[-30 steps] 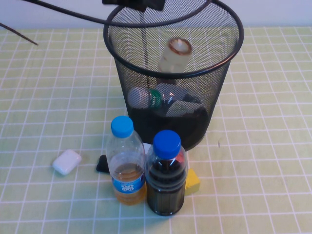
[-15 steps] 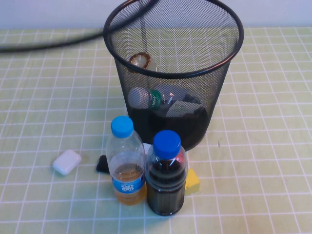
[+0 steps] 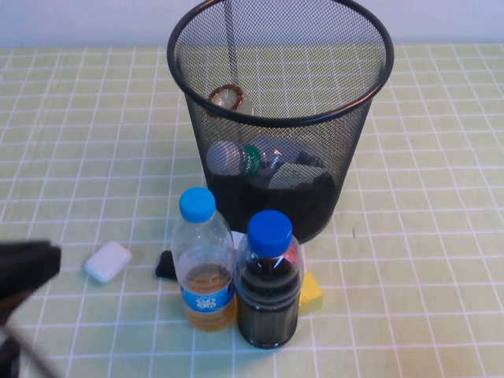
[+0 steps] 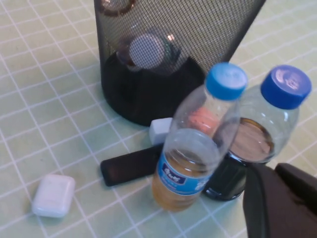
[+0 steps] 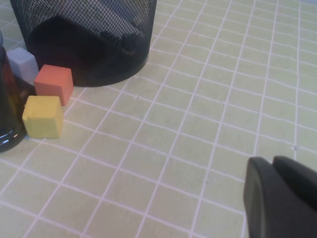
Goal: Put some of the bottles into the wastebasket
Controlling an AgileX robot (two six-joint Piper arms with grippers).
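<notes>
The black wire-mesh wastebasket [image 3: 358,118] stands at the back middle of the table. Inside it, the smaller bottle with the brown neck wrap [image 3: 227,98] leans against the left wall. The larger bottle lies on the bottom, its white cap [image 3: 223,156] showing through the mesh. Both also show in the left wrist view, the smaller bottle [image 4: 115,5] and the white cap [image 4: 146,50]. My left gripper [image 3: 30,268] is high over the table's front left, shut and empty [image 4: 274,169]. My right gripper [image 5: 271,161] is shut and empty, to the right of the basket, out of the high view.
A light-blue-capped bottle of amber liquid [image 3: 203,268] and a blue-capped bottle of dark liquid [image 3: 269,279] stand before the basket. Near them lie a white earbud case [image 3: 108,261], a black flat object [image 3: 165,265], a yellow block [image 5: 43,116] and an orange block [image 5: 53,84].
The smaller bottle has dropped from the middle of the basket's mouth and settled against its left wall. My left arm has drawn back from above the basket to the front left.
</notes>
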